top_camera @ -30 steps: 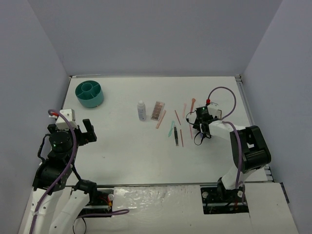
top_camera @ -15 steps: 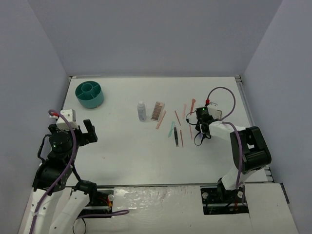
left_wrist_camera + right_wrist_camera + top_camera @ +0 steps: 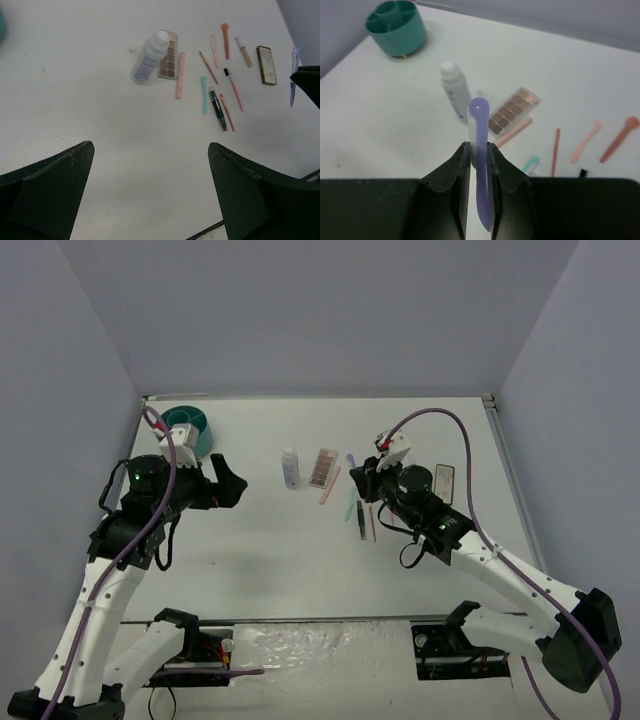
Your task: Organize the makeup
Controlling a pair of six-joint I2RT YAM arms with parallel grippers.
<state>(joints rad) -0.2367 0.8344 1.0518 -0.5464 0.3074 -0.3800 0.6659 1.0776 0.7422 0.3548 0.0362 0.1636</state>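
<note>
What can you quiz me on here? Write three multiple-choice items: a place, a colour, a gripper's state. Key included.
1. In the top view, the white bottle is: A) right of the palette B) left of the palette C) on the palette.
2. The stick in the right gripper is: A) teal B) black C) purple.
3. The left gripper is: A) open, empty B) shut on the bottle C) shut on the palette.
Key: B, it stands at the palette's left; C, purple shaft; A, jaws wide apart.
</note>
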